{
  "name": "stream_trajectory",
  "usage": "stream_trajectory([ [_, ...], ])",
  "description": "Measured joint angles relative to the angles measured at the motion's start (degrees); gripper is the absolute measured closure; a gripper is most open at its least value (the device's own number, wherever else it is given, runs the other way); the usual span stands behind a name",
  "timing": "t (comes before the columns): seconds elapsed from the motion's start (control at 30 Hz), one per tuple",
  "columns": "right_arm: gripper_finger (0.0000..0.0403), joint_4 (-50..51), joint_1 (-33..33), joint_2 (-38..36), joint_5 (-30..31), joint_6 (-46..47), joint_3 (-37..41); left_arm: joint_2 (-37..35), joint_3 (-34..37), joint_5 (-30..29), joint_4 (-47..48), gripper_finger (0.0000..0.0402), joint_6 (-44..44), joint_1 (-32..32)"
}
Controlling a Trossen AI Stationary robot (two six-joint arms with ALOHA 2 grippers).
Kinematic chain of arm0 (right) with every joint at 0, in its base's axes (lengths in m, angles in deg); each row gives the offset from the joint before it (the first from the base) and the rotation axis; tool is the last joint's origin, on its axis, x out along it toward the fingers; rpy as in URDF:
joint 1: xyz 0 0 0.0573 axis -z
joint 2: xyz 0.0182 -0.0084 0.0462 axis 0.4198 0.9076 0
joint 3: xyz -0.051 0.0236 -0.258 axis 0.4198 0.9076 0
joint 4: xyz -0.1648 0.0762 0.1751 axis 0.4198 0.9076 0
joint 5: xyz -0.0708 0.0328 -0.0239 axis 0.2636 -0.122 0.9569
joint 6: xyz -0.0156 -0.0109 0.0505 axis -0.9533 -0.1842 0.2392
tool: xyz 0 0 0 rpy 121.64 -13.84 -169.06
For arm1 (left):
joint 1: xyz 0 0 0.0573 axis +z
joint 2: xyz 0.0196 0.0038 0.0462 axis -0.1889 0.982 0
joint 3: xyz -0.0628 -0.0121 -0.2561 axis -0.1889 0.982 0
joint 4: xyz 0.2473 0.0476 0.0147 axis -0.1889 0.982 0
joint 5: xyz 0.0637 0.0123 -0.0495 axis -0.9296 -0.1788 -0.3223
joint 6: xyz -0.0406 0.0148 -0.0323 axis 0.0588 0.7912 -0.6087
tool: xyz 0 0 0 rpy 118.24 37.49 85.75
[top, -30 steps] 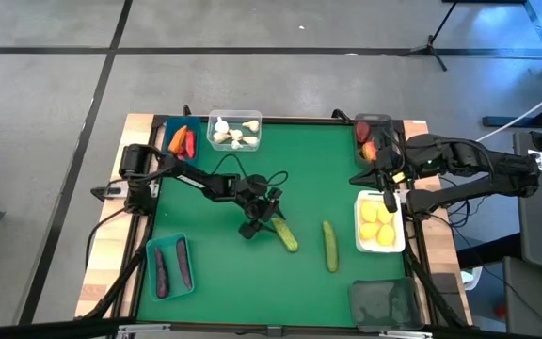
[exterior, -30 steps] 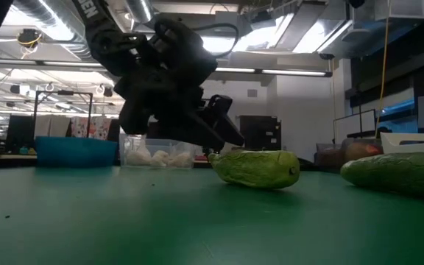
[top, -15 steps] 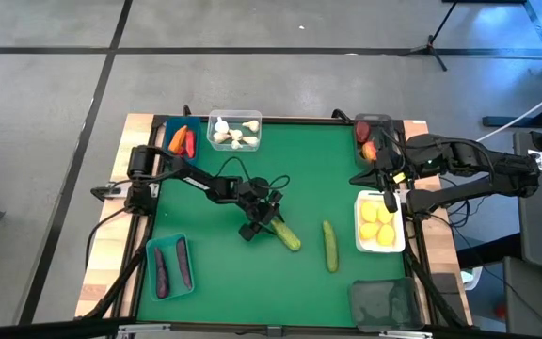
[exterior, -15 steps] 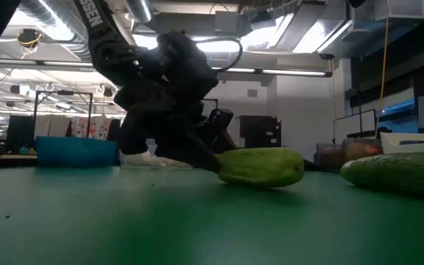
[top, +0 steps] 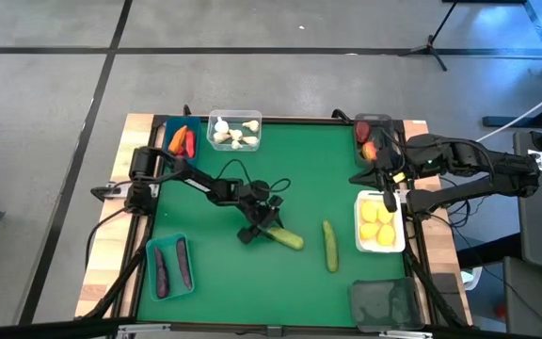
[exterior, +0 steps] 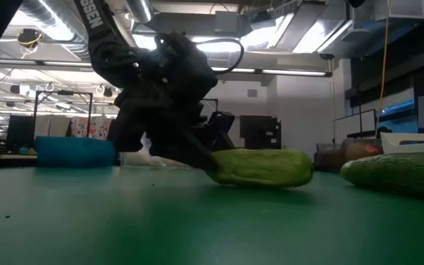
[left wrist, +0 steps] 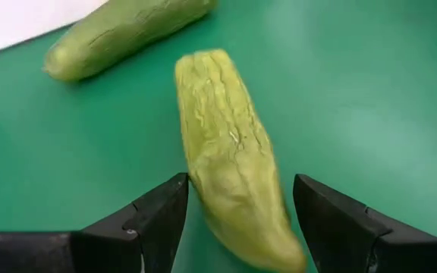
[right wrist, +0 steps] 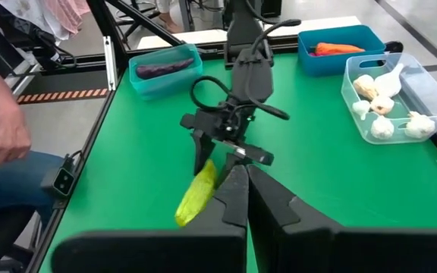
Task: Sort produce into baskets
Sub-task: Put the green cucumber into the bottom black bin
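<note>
A pale green cucumber (top: 285, 237) lies flat on the green table near its middle, and shows in the left wrist view (left wrist: 230, 159). My left gripper (top: 258, 226) is open and low over the table, its two fingers on either side of the cucumber's left end (exterior: 219, 165). A second, darker cucumber (top: 329, 247) lies to its right. My right gripper (right wrist: 245, 189) is shut and empty, waiting at the table's right edge (top: 384, 174) by the baskets there. My left gripper is open around the cucumber's left end. The inner side of one fingertip (left wrist: 174, 189) touches the cucumber's side (left wrist: 196, 178); the other finger stands a little apart. The fingers come slanting down from the table's left, along the cucumber, which lies on the table.
Blue basket with carrot and peppers (top: 179, 141), clear basket with garlic (top: 234, 130), teal basket with eggplants (top: 169, 266), white basket with lemons (top: 380, 224), dark basket with apples (top: 373, 137), dark empty basket (top: 386, 303). A person's hand (right wrist: 6, 129) shows beyond the table.
My left gripper has come down to the table and gone a little toward the near edge, staying open. The pale cucumber has turned on the table: it lay slanting toward the near right and now lies more nearly left to right.
</note>
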Motion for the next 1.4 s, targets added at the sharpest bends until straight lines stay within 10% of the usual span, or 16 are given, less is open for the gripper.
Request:
stream_trajectory([
  [0.57, 0.0402, 0.0, 0.0, 0.0, 1.09, 0.05, 0.0, 0.37, -0.81, -1.75, 0.13, 0.0265, -5.22, -0.74],
  [1.0, 0.0402, -1.06, 0.01, 0.47, 1.35, -0.04, -0.02, -3.58, -0.85, -1.97, -7.25, 0.0261, -23.65, 0.15],
  [1.4, 0.0402, -7.45, 0.02, 4.79, 17.46, -5.06, -0.09, -17.98, -0.84, -1.92, -19.72, 0.0251, -31.25, 3.31],
])
